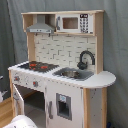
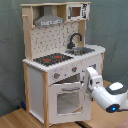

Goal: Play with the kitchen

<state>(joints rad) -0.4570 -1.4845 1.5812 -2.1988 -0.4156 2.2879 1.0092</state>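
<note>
While moving away from the open windowed white oven door (image 2: 67,101) of the big white and light-wood toy kitchen (image 2: 60,40), go slow and keep clear of the door's own swing. Stands on the wooden floor (image 2: 15,120) in front of a grey curtain (image 2: 10,50), in the middle of both exterior views. White robot claw (image 2: 90,84) right by the door's top corner, on the second exterior view's right. Its fingers are apart. Keep off the edge, and stop before the kitchen tips or slides.
</note>
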